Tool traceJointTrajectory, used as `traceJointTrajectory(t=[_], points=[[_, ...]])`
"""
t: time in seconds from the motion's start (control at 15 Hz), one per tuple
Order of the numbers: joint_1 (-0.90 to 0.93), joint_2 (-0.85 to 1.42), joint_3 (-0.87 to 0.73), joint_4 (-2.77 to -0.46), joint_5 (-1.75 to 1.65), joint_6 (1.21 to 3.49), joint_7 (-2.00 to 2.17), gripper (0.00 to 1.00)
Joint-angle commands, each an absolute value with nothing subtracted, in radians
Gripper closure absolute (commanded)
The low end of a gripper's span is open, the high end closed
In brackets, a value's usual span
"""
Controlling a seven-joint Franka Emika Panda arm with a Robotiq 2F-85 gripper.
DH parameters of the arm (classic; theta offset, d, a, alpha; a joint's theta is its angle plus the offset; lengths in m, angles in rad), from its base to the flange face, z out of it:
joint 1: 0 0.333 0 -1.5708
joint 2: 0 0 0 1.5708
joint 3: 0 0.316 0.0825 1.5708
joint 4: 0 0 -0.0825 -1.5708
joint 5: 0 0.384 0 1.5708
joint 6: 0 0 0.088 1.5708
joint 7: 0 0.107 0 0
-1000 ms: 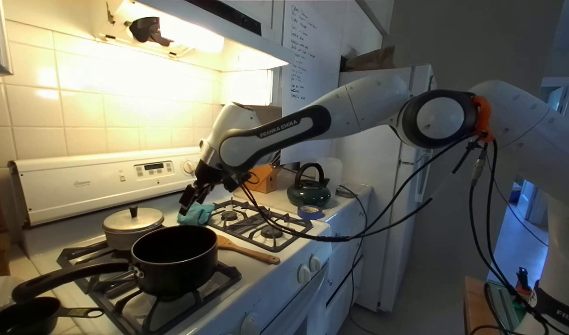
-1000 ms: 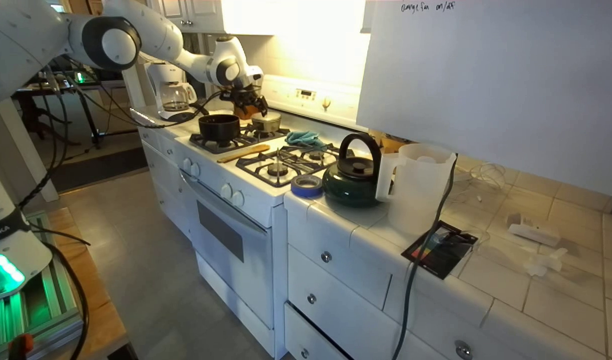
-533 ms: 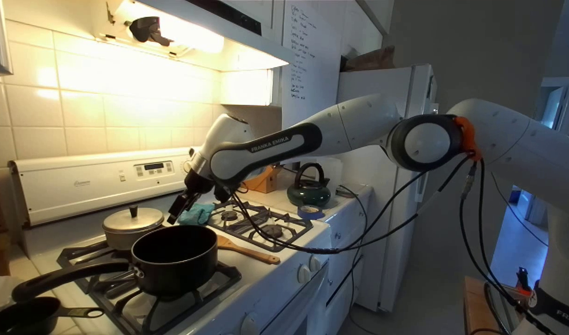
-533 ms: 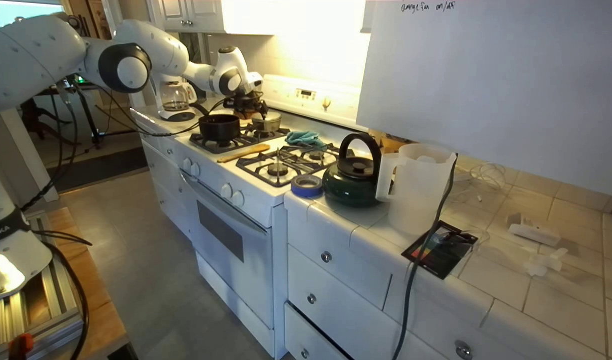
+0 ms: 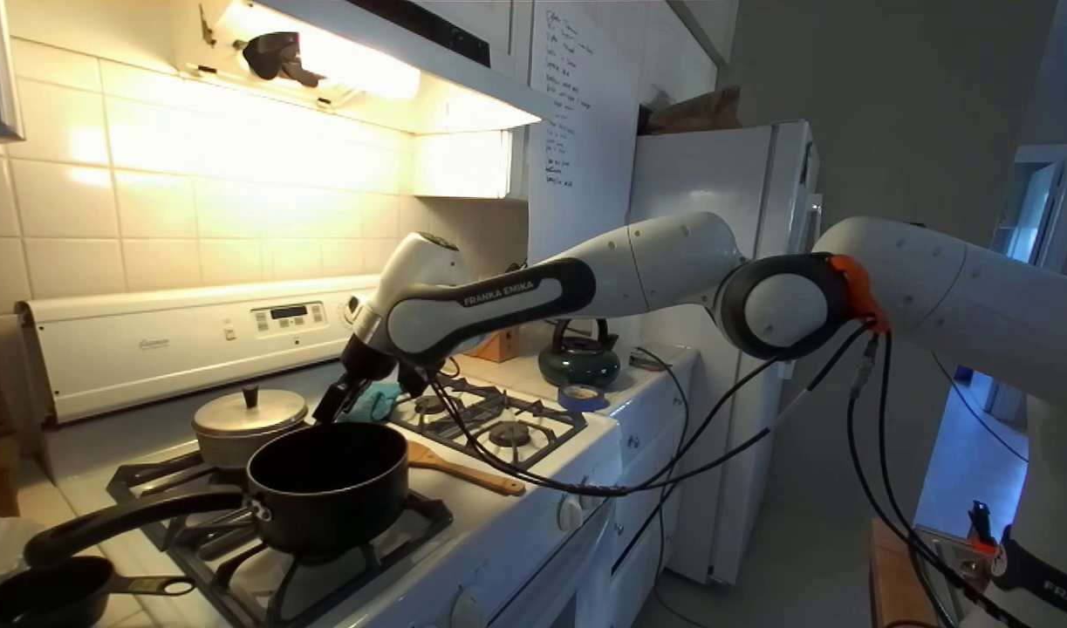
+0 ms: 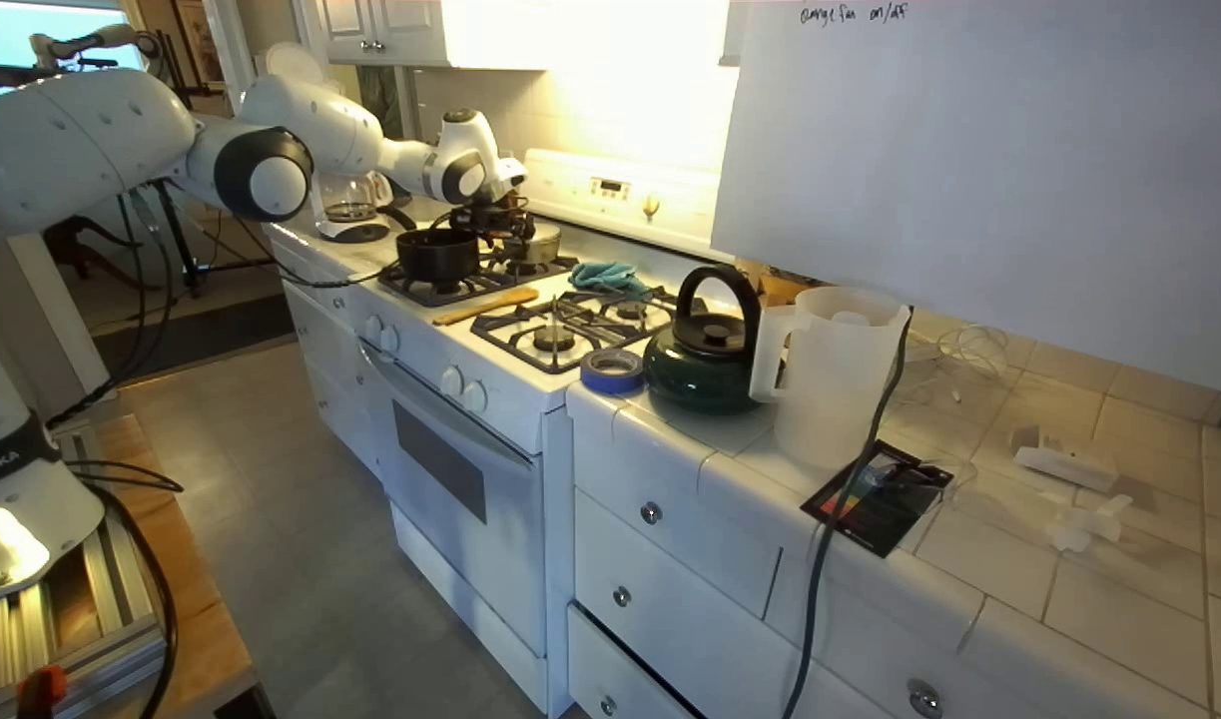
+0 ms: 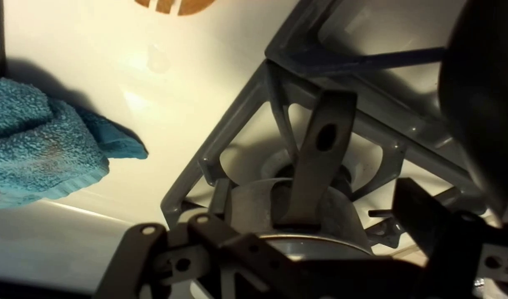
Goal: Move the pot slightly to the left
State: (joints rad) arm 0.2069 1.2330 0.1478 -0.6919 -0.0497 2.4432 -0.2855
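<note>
"Which one?"
"The silver pot [image 5: 247, 436], I think, on the stove [image 5: 481, 516] behind the black pot [image 5: 328, 501]."
"And the fingers [image 7: 415, 216]?"
"Wide apart, holding nothing."
"Any worry?"
"They're so near, they could bump the black pot."

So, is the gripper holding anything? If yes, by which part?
Nothing is held: the gripper is open, with gaps between its fingers and the lidded pot's handle.
</note>
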Motion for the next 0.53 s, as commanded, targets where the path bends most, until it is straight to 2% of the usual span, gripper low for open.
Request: traceJointTrajectory(t=[0.0, 0.33, 0.4, 0.47], points=[[0.221, 1.311, 0.152, -0.56, -0.04, 2.388, -0.303, 0.26], [0.221, 1.32, 0.164, -0.542, -0.038, 2.37, -0.288, 0.62], [0.222, 1.32, 0.171, -0.54, -0.035, 2.374, -0.289, 0.19], [0.223, 1.319, 0.176, -0.538, -0.034, 2.377, -0.29, 0.23]])
